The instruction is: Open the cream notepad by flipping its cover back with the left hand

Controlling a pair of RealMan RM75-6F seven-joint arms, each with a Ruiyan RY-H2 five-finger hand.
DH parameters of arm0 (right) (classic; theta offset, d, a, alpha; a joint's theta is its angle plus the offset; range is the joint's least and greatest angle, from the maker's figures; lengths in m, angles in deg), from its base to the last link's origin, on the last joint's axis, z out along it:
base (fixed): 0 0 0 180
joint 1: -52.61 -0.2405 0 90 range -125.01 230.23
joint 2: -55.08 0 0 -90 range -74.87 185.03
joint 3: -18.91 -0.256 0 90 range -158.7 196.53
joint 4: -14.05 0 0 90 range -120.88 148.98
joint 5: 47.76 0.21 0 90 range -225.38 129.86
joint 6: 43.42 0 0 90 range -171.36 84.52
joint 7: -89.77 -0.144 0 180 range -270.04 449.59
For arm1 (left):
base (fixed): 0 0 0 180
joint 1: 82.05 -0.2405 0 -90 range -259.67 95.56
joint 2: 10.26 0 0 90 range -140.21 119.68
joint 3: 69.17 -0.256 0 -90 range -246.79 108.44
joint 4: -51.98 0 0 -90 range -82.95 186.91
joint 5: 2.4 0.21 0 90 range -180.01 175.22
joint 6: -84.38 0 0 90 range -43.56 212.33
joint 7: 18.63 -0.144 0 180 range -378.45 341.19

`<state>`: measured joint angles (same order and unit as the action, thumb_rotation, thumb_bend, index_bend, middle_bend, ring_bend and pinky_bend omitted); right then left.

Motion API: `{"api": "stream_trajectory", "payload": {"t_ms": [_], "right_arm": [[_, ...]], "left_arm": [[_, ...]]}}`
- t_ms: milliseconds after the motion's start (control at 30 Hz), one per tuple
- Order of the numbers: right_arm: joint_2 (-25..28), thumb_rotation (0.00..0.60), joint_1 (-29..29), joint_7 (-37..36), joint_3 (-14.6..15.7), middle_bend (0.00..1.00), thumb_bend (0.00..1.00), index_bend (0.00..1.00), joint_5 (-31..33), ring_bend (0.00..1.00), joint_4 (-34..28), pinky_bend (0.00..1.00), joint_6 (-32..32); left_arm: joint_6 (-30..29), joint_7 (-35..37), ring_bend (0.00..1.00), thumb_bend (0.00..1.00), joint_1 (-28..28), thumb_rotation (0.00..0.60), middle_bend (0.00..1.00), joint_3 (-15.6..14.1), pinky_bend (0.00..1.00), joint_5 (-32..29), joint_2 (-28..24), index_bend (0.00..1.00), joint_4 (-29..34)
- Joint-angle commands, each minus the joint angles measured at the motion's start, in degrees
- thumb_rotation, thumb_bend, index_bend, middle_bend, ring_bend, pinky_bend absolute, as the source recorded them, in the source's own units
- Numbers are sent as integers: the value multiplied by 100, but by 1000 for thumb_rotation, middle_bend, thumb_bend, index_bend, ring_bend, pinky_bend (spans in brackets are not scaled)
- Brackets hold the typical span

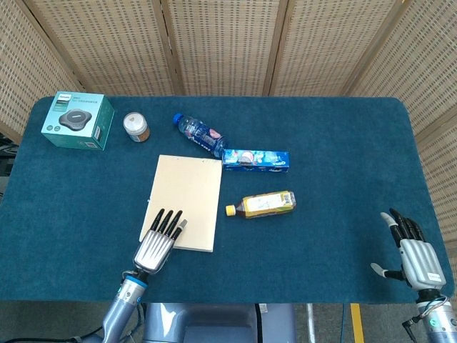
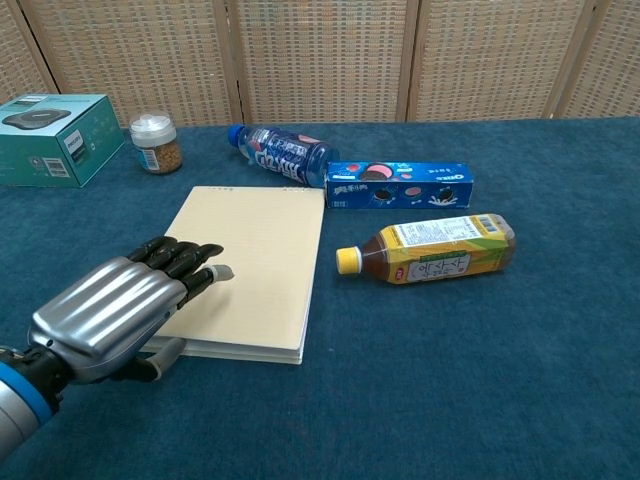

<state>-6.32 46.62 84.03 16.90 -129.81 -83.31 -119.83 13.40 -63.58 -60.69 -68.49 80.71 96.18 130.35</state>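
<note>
The cream notepad lies closed and flat on the blue table, its long side running away from me; in the chest view the notepad shows a thick near edge. My left hand lies palm down on the pad's near left corner, fingers stretched out and touching the cover. In the chest view the left hand has its thumb down at the pad's near edge and grips nothing. My right hand is held open above the table's near right corner, far from the pad.
Close to the pad's right side lies a yellow tea bottle. A blue biscuit box and a water bottle lie just beyond its far edge. A small jar and a teal box stand at the far left.
</note>
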Motion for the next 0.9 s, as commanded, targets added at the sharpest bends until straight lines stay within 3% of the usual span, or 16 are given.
{"api": "stream_trajectory", "payload": {"t_ms": [33, 900], "right_arm": [[3, 600, 0, -3, 2, 0, 53, 17, 1, 0, -2, 0, 4], [18, 600, -8, -137, -2, 0, 53, 17, 25, 0, -1, 0, 41]], "left_arm": [[18, 5, 0, 512, 30, 600, 0, 52, 0, -34, 19, 0, -14], [341, -232, 0, 574, 557, 600, 0, 681, 0, -498, 115, 0, -271]]}}
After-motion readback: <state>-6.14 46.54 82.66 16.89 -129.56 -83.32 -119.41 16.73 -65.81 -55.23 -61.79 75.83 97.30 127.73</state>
